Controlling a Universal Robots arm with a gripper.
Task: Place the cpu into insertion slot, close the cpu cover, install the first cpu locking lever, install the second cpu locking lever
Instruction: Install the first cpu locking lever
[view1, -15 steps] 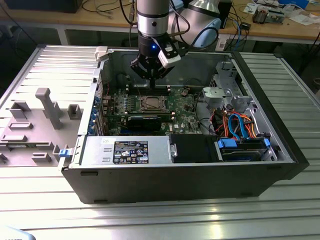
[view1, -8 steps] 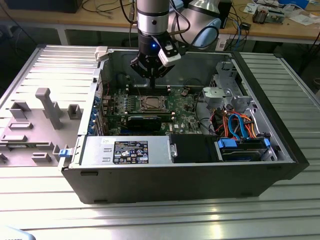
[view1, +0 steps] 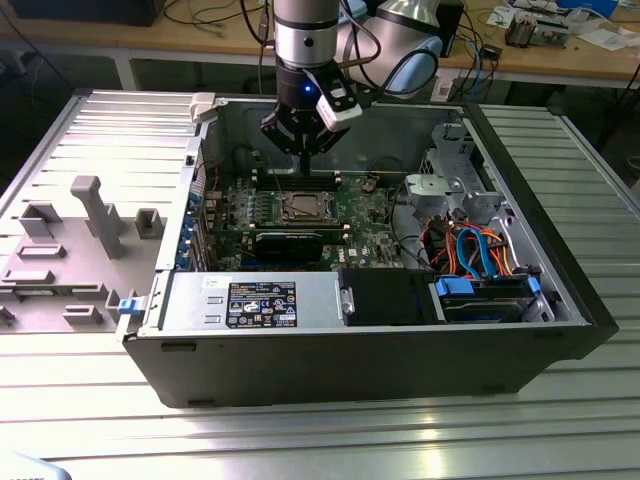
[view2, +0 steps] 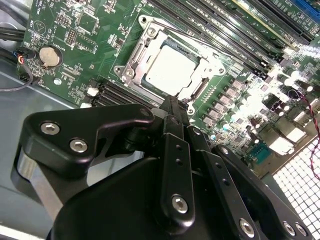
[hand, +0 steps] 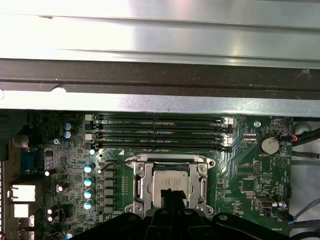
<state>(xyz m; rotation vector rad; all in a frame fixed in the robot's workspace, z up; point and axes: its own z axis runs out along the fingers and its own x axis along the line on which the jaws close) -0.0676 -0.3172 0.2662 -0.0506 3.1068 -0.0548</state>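
The cpu (view2: 172, 70) (hand: 170, 181), a flat silvery square, lies in the insertion slot (view1: 303, 207) of the green motherboard. The cpu cover (view2: 134, 59) (hand: 141, 184), a thin metal frame, lies flat around the chip's edges. A thin wire lever (hand: 114, 162) runs beside the socket's corner; I cannot tell whether it is latched. My gripper (view1: 303, 150) (view2: 173, 104) (hand: 172, 194) hangs above the socket inside the open computer case, its black fingers pointing down and shut with nothing between them. In the first wrist view the fingertips overlap the chip's near edge.
Long memory slots (hand: 160, 131) run beside the socket, and a coin battery (view2: 50, 56) sits near the board's corner. A black card (view1: 290, 243), a power supply (view1: 250, 300) and a drive bay with blue and orange cables (view1: 480, 255) fill the case. Grey fixtures (view1: 95, 215) stand at the exterior view's left.
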